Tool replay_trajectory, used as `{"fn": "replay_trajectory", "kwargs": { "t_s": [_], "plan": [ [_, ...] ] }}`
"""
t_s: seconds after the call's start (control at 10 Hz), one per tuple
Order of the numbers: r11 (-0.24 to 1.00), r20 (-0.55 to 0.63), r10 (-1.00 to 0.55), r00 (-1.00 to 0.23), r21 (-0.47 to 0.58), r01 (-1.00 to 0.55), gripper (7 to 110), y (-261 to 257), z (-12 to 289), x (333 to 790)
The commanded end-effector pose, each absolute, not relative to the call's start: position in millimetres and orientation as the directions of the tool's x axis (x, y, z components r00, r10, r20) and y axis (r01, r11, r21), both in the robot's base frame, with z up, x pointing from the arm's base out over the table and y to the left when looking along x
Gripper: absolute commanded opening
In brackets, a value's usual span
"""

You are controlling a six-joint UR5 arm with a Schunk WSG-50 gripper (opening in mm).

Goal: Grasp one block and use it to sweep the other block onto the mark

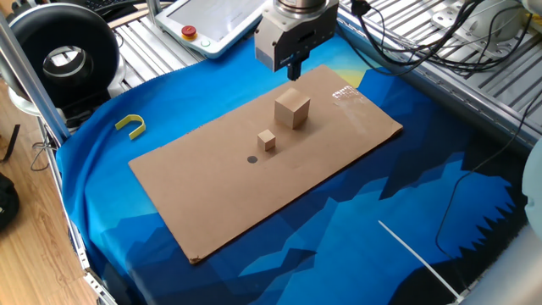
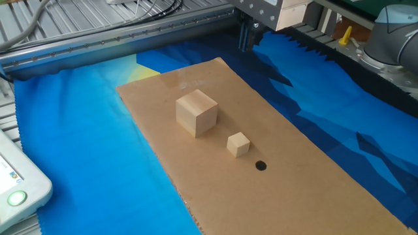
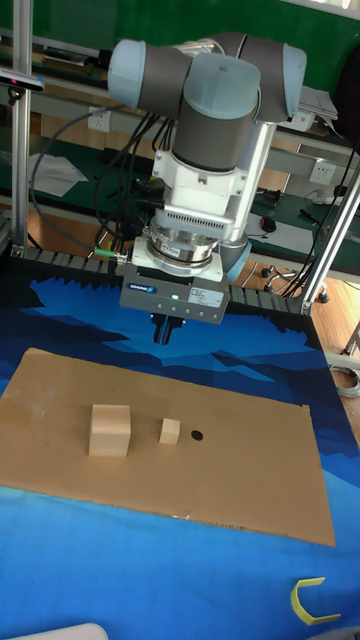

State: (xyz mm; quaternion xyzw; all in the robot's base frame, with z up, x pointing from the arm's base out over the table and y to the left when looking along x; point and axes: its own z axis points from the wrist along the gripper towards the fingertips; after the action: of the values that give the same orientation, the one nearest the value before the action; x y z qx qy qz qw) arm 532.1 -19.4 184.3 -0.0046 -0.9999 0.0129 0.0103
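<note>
The larger light-brown block point(image 1: 292, 109) point(image 2: 196, 112) point(image 3: 110, 430) rests on a brown cardboard sheet point(image 1: 339, 148) point(image 2: 313, 176). Beside it sits the tiny tan block point(image 1: 268, 140) point(image 2: 238, 144) point(image 3: 170, 431). The mark point(image 1: 251, 158) point(image 2: 260, 166) point(image 3: 196, 436), a small dark dot, lies just past the tiny block, in line with both cubes. My gripper point(image 1: 294, 68) point(image 2: 246, 40) point(image 3: 163, 330) hangs above the sheet, over the area of the blocks and apart from them. Its fingers look pressed together with nothing between them.
A whitish tape patch point(image 1: 343, 93) marks one corner of the sheet. A yellow hook point(image 1: 129, 125) point(image 3: 310, 603) lies on the blue cloth. A teach pendant point(image 1: 212, 21) and a black round device point(image 1: 63, 59) stand beyond the cloth. A thin white rod point(image 1: 415, 254) lies near the front.
</note>
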Motion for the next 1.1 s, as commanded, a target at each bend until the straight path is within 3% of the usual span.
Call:
{"fn": "replay_trajectory", "kwargs": {
  "t_s": [0.0, 0.3, 1.0],
  "plan": [
    [1.000, 0.024, 0.020, -1.000, -0.024, 0.019, 7, -19.4, 185.5, 531.1],
    [1.000, 0.028, 0.009, -1.000, -0.024, 0.009, 7, -20.5, 185.0, 534.1],
    [0.993, 0.091, -0.094, -0.991, 0.078, -0.087, 7, -17.4, 187.9, 635.5]
  ]
}}
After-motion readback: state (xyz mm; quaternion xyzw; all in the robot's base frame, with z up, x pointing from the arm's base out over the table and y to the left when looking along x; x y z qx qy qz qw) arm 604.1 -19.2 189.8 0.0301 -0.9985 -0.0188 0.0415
